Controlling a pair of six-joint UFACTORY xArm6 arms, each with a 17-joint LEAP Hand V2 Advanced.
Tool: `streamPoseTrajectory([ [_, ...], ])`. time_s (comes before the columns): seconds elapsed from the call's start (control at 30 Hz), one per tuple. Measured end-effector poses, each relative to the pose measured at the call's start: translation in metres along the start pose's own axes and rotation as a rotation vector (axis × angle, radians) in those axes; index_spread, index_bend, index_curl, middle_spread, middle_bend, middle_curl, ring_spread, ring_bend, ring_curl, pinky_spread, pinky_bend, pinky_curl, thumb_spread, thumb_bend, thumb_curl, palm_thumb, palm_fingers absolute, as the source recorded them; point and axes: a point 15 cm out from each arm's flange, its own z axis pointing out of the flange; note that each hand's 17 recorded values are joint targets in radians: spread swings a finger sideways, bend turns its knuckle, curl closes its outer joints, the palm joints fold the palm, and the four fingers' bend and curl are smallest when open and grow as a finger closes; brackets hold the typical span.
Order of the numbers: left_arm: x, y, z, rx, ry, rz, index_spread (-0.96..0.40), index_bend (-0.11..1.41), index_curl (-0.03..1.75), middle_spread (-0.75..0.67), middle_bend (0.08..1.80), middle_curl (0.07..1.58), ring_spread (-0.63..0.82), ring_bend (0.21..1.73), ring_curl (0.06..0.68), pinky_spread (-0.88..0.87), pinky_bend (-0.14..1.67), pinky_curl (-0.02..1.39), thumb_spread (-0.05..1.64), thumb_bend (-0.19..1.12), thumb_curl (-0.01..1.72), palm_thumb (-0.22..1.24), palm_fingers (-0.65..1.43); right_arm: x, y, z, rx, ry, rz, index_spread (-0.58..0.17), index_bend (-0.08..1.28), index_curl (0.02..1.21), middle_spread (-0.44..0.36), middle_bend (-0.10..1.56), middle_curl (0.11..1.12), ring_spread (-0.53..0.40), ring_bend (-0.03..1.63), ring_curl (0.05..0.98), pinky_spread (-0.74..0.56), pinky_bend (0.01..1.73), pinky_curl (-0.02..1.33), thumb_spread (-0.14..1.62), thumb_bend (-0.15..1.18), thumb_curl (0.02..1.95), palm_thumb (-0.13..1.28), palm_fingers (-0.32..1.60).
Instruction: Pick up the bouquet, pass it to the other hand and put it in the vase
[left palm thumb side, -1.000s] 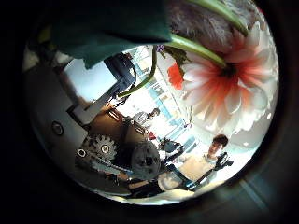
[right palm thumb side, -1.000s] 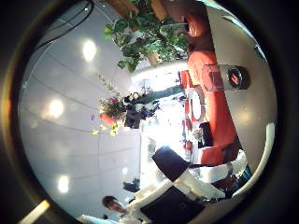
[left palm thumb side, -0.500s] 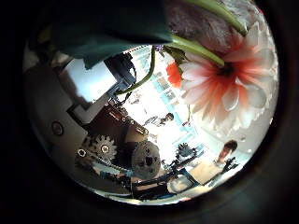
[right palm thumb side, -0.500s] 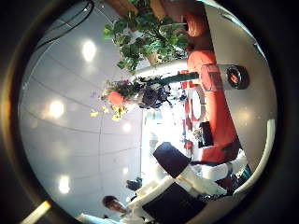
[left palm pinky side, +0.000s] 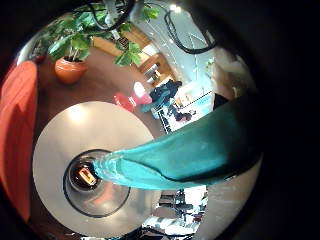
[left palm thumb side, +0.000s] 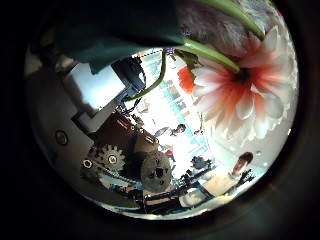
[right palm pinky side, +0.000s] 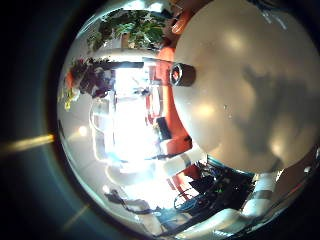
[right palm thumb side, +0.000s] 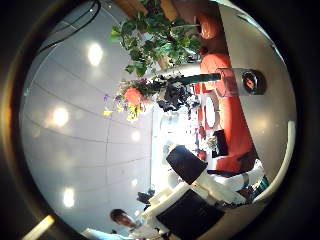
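the left hand (right palm thumb side: 176, 98), seen from the right hand's thumb side palm view as a dark cluster against the bright room, holds a bouquet (right palm thumb side: 140, 96) of pink, orange and yellow flowers with green leaves. its fingers are wrapped about the bunch where the blooms meet the stem. the bouquet's long teal-wrapped stem (right palm thumb side: 196, 78) hangs upright and points down at a clear glass vase (right palm thumb side: 250, 82) with a dark round base. the vase stands on a round white table (right palm thumb side: 262, 140), and in this view the stem's tip stops right at its rim.

from the left hand's little finger side, the teal wrap (left palm pinky side: 190, 155) crosses the view close to the palm, its narrow end over the vase (left palm pinky side: 92, 182) on the white tabletop (left palm pinky side: 70, 125). whether the tip is inside the rim cannot be told. a potted green plant (left palm pinky side: 72, 40) stands beyond the table. on the thumb side, a large pink-and-white flower (left palm thumb side: 236, 86) on a green stalk (left palm thumb side: 205, 50) sits close to the palm.

only white and black parts of the right hand (right palm thumb side: 195, 205) show, and how far it is open cannot be told. from its little finger side the vase (right palm pinky side: 179, 73) stands near the table's edge (right palm pinky side: 175, 110), right at the tip of the bouquet's stem.
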Motion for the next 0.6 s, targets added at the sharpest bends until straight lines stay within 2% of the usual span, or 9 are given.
streamPoseTrajectory([
  [0.2,-0.012,0.01,0.003,-0.015,0.011,-0.032,-0.76,0.46,1.37,-0.5,1.13,0.94,-0.4,1.47,0.535,-0.71,0.97,1.15,1.06,-0.04,0.87,0.88,1.0,0.0,0.0,0.0,0.0,0.0,0.001,-0.308,0.16,0.28,0.064,0.26,0.35,0.2,0.57,0.237,0.46,0.62,0.33,1.08,-0.02,0.43,0.54,0.14],
  [0.23,-0.015,0.014,0.004,-0.023,0.014,-0.038,-0.75,0.42,1.36,-0.5,1.1,0.94,-0.42,1.41,0.525,-0.71,0.92,1.13,1.02,-0.1,0.82,0.77,0.83,0.001,0.0,0.0,0.0,-0.001,0.003,-0.309,0.16,0.28,0.054,0.26,0.35,0.2,0.57,0.237,0.46,0.62,0.33,1.08,-0.02,0.43,0.54,0.14],
  [0.27,-0.018,0.018,0.006,-0.032,0.018,-0.041,-0.71,0.36,1.34,-0.46,1.02,0.93,-0.37,1.25,0.508,-0.64,0.67,1.1,0.99,-0.12,0.77,0.63,0.21,0.001,0.0,0.0,0.0,-0.001,0.003,-0.308,0.17,0.28,0.041,0.26,0.35,0.2,0.57,0.236,0.46,0.62,0.32,1.08,-0.02,0.43,0.54,0.15],
  [0.3,-0.021,0.025,0.008,-0.051,0.029,-0.045,-0.64,0.29,1.29,-0.3,0.8,0.89,-0.19,1.15,0.524,-0.47,0.5,1.1,0.97,-0.15,0.71,0.49,-0.33,0.001,0.0,0.0,0.001,0.0,0.003,-0.308,0.17,0.28,0.025,0.26,0.35,0.2,0.56,0.235,0.46,0.62,0.32,1.08,-0.02,0.43,0.54,0.15],
  [0.33,-0.023,0.028,0.01,-0.063,0.037,-0.05,-0.57,0.19,1.24,-0.16,0.65,0.83,-0.04,1.06,0.463,-0.36,0.43,1.07,0.95,-0.15,0.66,0.38,-0.43,0.001,0.0,0.0,0.0,-0.001,0.003,-0.304,0.17,0.28,0.015,0.26,0.34,0.2,0.56,0.234,0.46,0.61,0.32,1.08,-0.02,0.43,0.54,0.15],
  [0.37,-0.026,0.033,0.011,-0.082,0.045,-0.053,-0.5,0.1,1.2,-0.03,0.53,0.76,0.08,0.98,0.391,-0.25,0.37,1.03,0.94,-0.13,0.62,0.31,-0.49,0.001,0.0,0.0,0.0,-0.001,0.001,-0.305,0.17,0.28,0.004,0.26,0.34,0.2,0.56,0.233,0.46,0.61,0.31,1.08,-0.02,0.43,0.54,0.16],
  [0.43,-0.043,0.045,0.009,-0.124,0.052,-0.069,-0.37,0.02,1.1,0.17,0.38,0.63,0.25,0.86,0.303,-0.04,0.27,0.95,0.92,-0.11,0.55,0.2,-0.46,0.0,0.0,0.0,-0.001,-0.001,0.0,-0.304,0.17,0.29,0.02,0.25,0.34,0.2,0.55,0.231,0.46,0.6,0.31,1.08,-0.02,0.43,0.54,0.17],
  [0.53,-0.06,0.044,-0.006,-0.086,0.065,-0.073,-0.18,0.0,0.94,0.37,0.27,0.52,0.41,0.75,0.24,0.23,0.18,0.84,0.88,-0.08,0.49,0.08,-0.39,0.0,0.001,0.0,-0.002,-0.001,0.0,-0.304,0.17,0.29,0.029,0.25,0.35,0.2,0.54,0.227,0.46,0.59,0.3,1.09,-0.02,0.43,0.55,0.18],
  [0.6,-0.069,0.043,-0.018,-0.035,0.091,-0.093,-0.1,0.0,0.86,0.44,0.23,0.49,0.46,0.71,0.221,0.33,0.16,0.78,0.86,-0.07,0.47,0.05,-0.36,0.0,0.001,0.0,-0.002,-0.001,-0.001,-0.306,0.17,0.3,0.031,0.25,0.34,0.201,0.54,0.226,0.46,0.59,0.3,1.08,-0.02,0.43,0.55,0.19],
])
